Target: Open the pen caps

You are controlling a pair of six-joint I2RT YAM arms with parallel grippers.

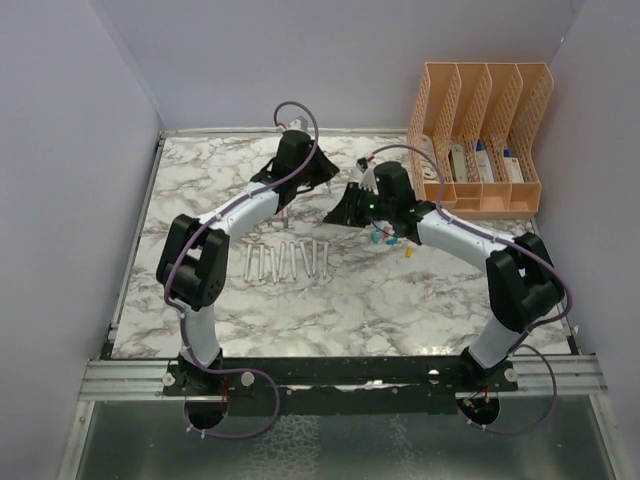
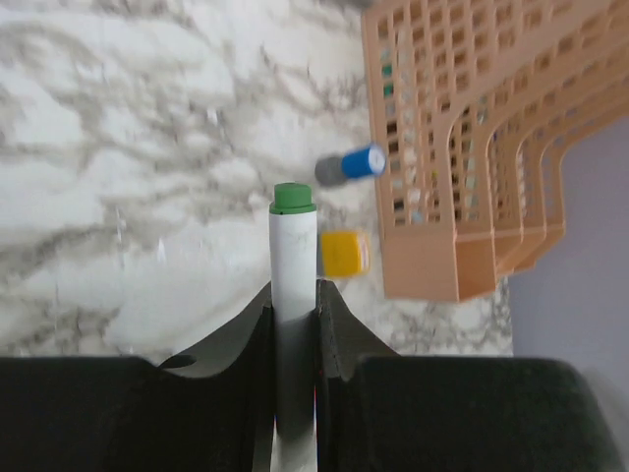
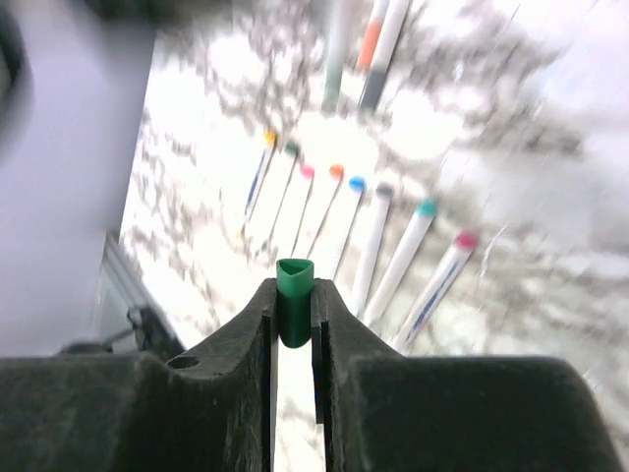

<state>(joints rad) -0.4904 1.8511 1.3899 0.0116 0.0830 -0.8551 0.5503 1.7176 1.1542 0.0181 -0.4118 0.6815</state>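
My left gripper [image 2: 295, 295] is shut on a white pen [image 2: 293, 256] with a green end [image 2: 292, 198] that sticks out past the fingertips. My right gripper [image 3: 293, 292] is shut on a small green pen cap [image 3: 295, 295], which is off the pen. In the top view the left gripper [image 1: 322, 180] and the right gripper [image 1: 338, 213] hang close together above the middle back of the table. Several uncapped pens [image 1: 287, 260] lie in a row on the marble and also show in the right wrist view [image 3: 339, 231]. A few loose caps [image 1: 384, 238] lie under the right arm.
An orange slotted organiser [image 1: 480, 135] holding a few items stands at the back right, and also shows in the left wrist view [image 2: 462, 147]. A stubby blue-and-grey item [image 2: 350, 164] and a yellow item [image 2: 344, 253] sit beside it. Lilac walls enclose the marble table [image 1: 200, 190].
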